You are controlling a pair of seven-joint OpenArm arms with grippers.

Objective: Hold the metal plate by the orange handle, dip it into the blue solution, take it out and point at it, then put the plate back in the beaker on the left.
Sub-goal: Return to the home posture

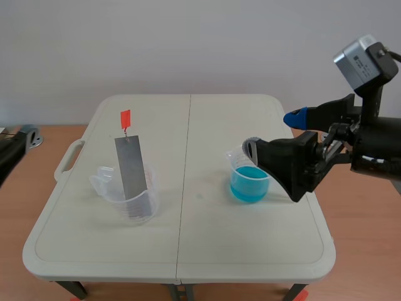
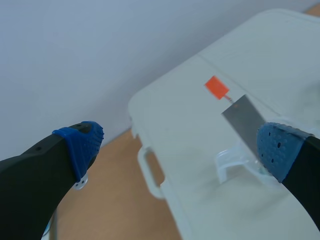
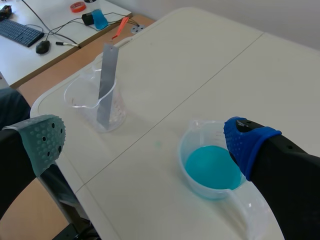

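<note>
The metal plate stands in the clear beaker at the middle left of the frame, leaning a little, with its lower part inside and its upper part well above the rim. The orange handle is a small tab at the very top, joined to the plate by what seems a thin link. The blue solution waits in a smaller beaker at the middle right of the desk, well apart from the plate. The right tool hangs just above that beaker with its fingers wide apart and nothing between them. The left tool is also spread and empty, off the desk's edge, with the plate ahead of it. The plate looks thin, stiff, light and smooth, so I judge it slippery, more so when wet. The best hold is on the plate itself, above the rim, since it may swing if held by the orange tab and the light beaker could tip.
</note>
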